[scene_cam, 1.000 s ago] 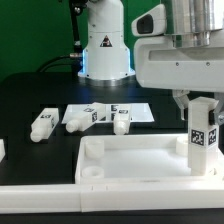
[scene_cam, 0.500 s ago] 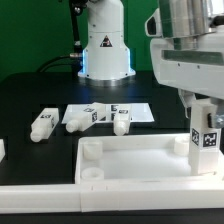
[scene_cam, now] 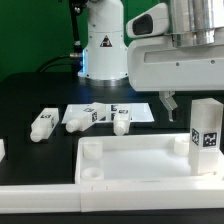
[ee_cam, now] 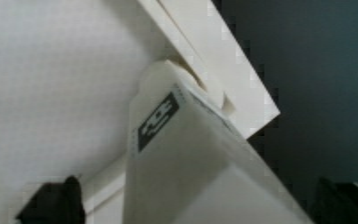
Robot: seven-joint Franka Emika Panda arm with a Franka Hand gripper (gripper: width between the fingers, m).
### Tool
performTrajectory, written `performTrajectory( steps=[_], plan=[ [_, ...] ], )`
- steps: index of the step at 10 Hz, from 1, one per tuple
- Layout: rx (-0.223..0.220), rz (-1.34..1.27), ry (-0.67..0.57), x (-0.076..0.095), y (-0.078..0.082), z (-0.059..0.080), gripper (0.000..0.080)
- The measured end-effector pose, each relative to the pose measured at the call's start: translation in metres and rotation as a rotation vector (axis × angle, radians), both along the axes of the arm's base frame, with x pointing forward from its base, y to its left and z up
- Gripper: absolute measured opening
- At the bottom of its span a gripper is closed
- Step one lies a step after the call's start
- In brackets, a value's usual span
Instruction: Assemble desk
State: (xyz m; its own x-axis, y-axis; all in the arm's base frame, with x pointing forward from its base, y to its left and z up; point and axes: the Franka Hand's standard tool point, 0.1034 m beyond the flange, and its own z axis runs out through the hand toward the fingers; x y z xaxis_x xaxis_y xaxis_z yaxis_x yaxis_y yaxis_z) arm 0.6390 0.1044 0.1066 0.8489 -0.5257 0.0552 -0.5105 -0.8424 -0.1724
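The white desk tabletop lies flat at the front with its rim and round corner sockets facing up. One white tagged leg stands upright at the near corner on the exterior view's right. My gripper hangs just above the leg, jaws apart and holding nothing. In the wrist view the leg runs between my dark fingertips, with a gap on each side. Three more legs lie behind the tabletop: one, a second and a third.
The marker board lies flat under the loose legs. The robot base stands at the back centre. A small white part shows at the exterior view's left edge. The table is black.
My gripper let go of the upright leg. The leg stays standing at the tabletop corner.
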Motion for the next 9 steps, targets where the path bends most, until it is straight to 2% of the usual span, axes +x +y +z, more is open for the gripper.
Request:
performTrajectory(
  steps=[1,2,3,4,5,6,7,8,9],
  plan=[
    [-0.029,0.121,-0.014,0.0002,0.0004,0.0006,0.0648],
    [-0.082,0.353,-0.034,0.0003,0.0039,0.0024,0.0648],
    [-0.107,0.527,-0.03,-0.002,0.0071,0.001,0.0649],
    [-0.113,0.58,-0.018,-0.0041,0.0092,-0.0013,0.0649],
    [-0.106,0.528,-0.016,-0.0036,0.0083,-0.0011,0.0649],
    [-0.106,0.526,-0.015,-0.0036,0.008,-0.0013,0.0536],
    [-0.101,0.49,-0.011,-0.0037,0.0083,-0.0014,0.0536],
    [-0.092,0.417,-0.004,-0.0037,0.0084,-0.0014,0.0318],
    [-0.083,0.324,0.005,-0.0034,0.0063,-0.0015,0.0285]
  ],
)
